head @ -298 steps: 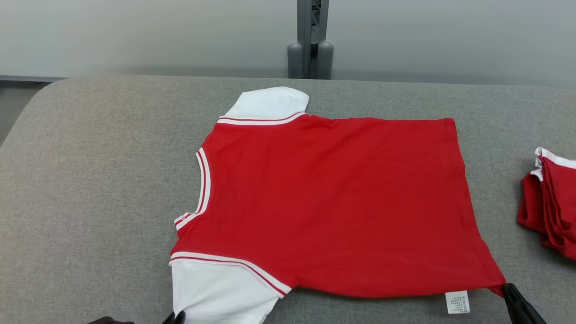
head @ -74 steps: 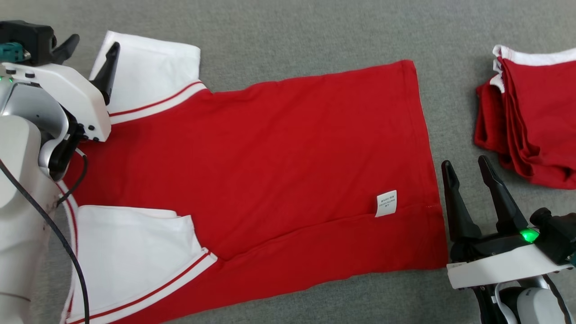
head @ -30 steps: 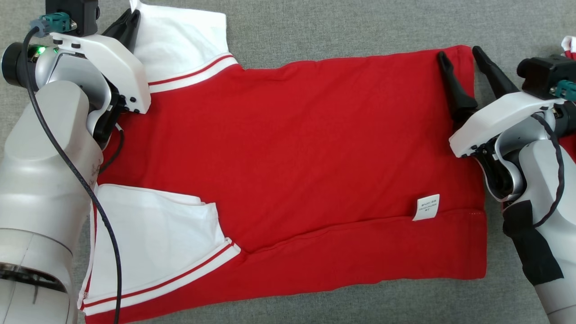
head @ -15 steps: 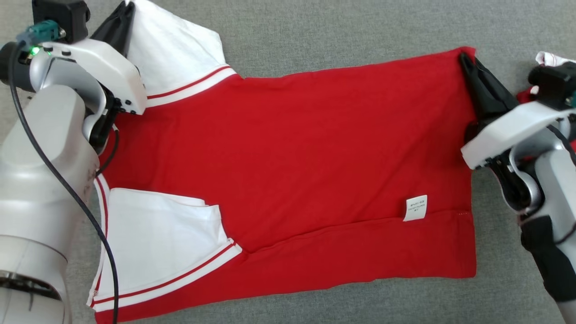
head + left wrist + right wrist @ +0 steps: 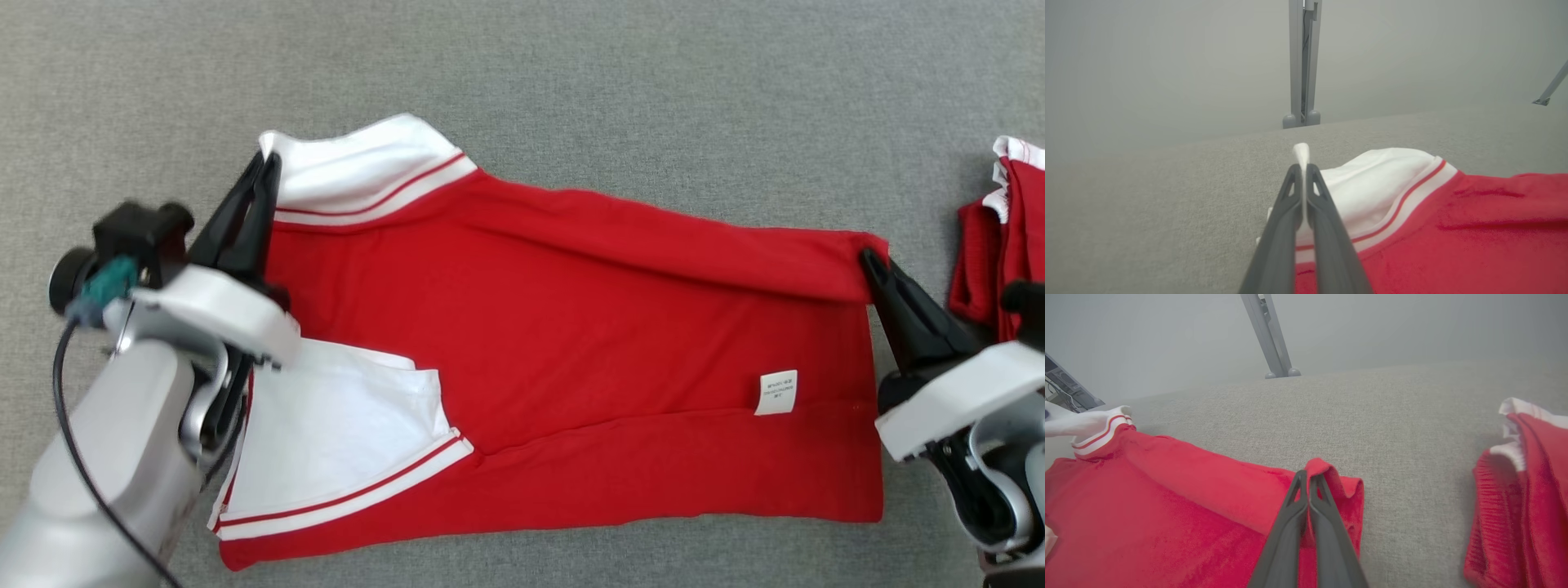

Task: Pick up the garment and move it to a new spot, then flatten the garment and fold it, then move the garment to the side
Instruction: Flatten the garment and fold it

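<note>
The garment (image 5: 571,343) lies across the table (image 5: 571,73), with a clothes pile (image 5: 1004,245) to its right.

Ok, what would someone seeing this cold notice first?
A red shirt with white striped sleeves lies mid-table on grey fabric, its far edge raised. The left gripper is shut on the far white sleeve, the right gripper on the far hem corner. A red garment pile sits at right.

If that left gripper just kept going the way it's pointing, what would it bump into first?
Past the white sleeve pinched in its fingers, the left gripper faces bare grey table; the grey post beyond looks roughly in line, though depth is unclear.
</note>
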{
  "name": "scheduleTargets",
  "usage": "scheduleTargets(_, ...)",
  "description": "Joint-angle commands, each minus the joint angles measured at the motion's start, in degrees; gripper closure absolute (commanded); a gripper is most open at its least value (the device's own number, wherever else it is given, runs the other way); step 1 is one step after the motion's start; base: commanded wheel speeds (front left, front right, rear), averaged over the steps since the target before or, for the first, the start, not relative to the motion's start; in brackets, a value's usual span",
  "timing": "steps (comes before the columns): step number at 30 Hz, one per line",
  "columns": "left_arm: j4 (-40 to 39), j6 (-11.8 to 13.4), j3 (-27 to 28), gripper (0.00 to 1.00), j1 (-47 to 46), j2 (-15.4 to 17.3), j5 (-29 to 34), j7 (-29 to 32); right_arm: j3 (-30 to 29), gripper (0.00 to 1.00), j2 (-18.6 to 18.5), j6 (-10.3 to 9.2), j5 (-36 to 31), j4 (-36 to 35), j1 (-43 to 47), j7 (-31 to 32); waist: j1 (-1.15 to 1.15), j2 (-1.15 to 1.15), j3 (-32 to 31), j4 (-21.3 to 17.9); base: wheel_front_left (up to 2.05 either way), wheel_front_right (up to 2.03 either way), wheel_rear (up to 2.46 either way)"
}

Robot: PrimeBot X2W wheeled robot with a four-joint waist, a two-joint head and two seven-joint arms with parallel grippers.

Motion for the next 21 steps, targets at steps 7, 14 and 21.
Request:
scheduleTargets(7, -26.77, 9.21, 2.06, 1.0, 16.57, 6.88, -1.29, 5.45, -5.09, 1.0, 2.22, 0.02, -2.12, -4.11, 6.52, 2.24, 0.0, 0.0, -1.09, 1.42, 0.0, 0.0, 0.0)
scheduleTargets(14, -43.11, 16.41, 3.23, 1.0, 29.21, 10.53, -3.12, 10.52, -8.47, 1.0, 5.22, 0.02, -1.92, -5.46, 10.76, 3.42, 0.0, 0.0, -2.24, 2.92, 0.0, 0.0, 0.0)
scheduleTargets(21, -47.11, 18.35, 2.95, 1.0, 35.39, 10.31, -6.0, 12.16, -10.66, 1.0, 7.06, 0.02, -1.49, -5.9, 14.25, 4.58, 0.0, 0.0, -3.22, 3.24, 0.0, 0.0, 0.0)
